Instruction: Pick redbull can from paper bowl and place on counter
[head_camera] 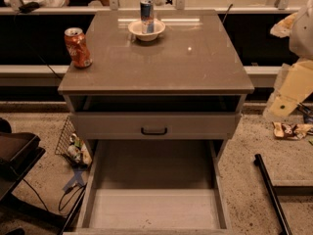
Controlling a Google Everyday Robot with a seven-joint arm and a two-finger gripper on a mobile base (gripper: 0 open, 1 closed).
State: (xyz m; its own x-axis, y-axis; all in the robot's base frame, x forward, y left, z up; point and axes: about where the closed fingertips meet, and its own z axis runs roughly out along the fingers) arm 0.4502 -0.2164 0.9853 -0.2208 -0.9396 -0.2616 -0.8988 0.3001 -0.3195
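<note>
Slim blue-and-silver redbull can, red mark, upright in shallow white paper bowl on glossy grey-brown counter, well left of pale gripper at right edge; open or closed: cannot tell.

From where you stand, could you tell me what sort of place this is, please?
Likely a lab or office test space: a cabinet counter with its bottom drawer open, a can staged in a bowl, cables on the speckled floor. The gripper hangs at the right, off the counter.
</note>
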